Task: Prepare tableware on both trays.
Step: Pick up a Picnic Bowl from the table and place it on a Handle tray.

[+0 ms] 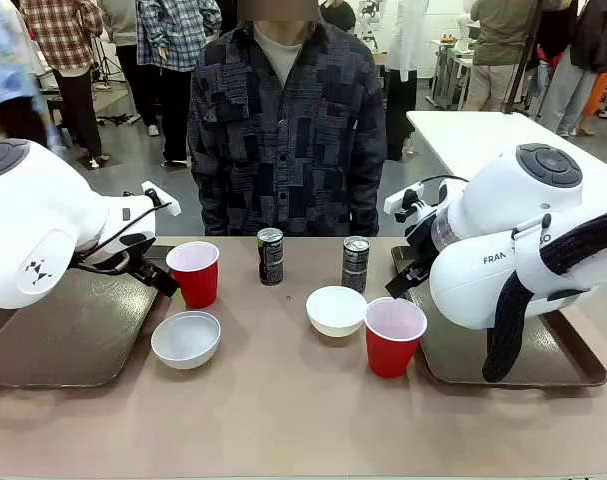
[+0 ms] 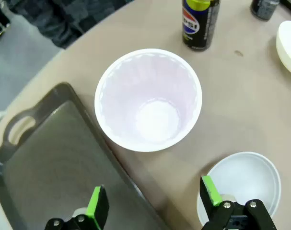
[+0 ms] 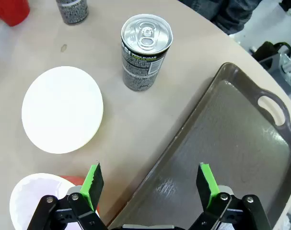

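Observation:
My left gripper [image 2: 155, 203] hangs open beside a red cup with a whitish inside [image 2: 148, 99], straddling the edge of the left dark brown tray [image 2: 49, 158] and the table. A white bowl [image 2: 246, 182] lies beside it. In the front view this gripper [image 1: 148, 270] is just left of that cup [image 1: 194, 273]. My right gripper [image 3: 150, 184] is open over the left edge of the right tray [image 3: 231, 158], near a dark can [image 3: 146, 50], a white bowl [image 3: 62, 109] and the second red cup [image 3: 35, 206]. Neither gripper holds anything.
A person in a patterned dark shirt [image 1: 286, 130] stands at the far side of the table. The two cans [image 1: 270, 256] [image 1: 355, 263] stand mid-table, with bowls [image 1: 186, 339] [image 1: 336, 309] in front. Both trays [image 1: 63, 330] [image 1: 573, 360] are bare.

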Controlling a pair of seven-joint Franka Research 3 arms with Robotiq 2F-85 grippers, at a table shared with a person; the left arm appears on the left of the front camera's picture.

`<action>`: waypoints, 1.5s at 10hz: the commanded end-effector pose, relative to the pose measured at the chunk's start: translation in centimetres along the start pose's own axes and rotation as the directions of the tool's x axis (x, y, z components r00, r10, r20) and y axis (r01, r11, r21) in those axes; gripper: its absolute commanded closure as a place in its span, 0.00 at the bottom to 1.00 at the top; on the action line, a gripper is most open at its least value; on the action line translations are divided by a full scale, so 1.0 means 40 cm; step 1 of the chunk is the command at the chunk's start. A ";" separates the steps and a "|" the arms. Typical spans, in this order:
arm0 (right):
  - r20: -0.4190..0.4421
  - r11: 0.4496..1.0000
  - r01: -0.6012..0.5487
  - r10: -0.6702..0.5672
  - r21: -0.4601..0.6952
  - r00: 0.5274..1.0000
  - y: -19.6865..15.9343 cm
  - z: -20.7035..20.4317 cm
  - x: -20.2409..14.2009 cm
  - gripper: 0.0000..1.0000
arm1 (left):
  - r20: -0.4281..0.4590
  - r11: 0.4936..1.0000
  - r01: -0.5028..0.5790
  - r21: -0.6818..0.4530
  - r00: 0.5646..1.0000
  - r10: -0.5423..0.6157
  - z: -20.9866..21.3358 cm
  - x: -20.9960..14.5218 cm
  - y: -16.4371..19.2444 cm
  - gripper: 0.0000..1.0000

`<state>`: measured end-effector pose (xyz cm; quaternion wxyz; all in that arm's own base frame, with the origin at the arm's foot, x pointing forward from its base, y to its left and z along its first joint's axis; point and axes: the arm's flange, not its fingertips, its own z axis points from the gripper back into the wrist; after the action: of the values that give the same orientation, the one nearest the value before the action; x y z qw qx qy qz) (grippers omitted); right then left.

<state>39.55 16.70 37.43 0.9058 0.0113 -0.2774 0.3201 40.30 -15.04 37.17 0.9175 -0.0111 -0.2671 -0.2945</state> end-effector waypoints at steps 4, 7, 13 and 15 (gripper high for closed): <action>0.000 1.000 0.000 0.000 0.000 1.000 0.000 0.000 0.000 0.00 | 0.000 1.000 0.000 0.000 1.000 0.000 0.000 0.000 0.000 0.00; 0.000 1.000 0.000 0.000 0.000 1.000 0.000 0.000 0.000 0.00 | 0.000 1.000 0.000 0.000 1.000 0.000 0.000 0.000 0.000 0.00; 0.058 0.995 0.104 -0.104 0.006 0.993 -0.029 0.106 0.078 0.00 | -0.025 0.992 -0.058 0.109 0.998 0.061 0.064 0.043 0.040 0.00; -0.075 0.997 0.079 -0.080 -0.019 0.994 -0.018 0.195 0.083 0.00 | -0.139 0.999 -0.030 0.034 0.990 0.034 0.176 0.076 0.037 0.00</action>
<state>39.72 16.51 44.42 0.9172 0.0195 -0.2830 0.2797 41.36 -12.67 42.15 0.9316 0.0216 -0.2450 -0.2676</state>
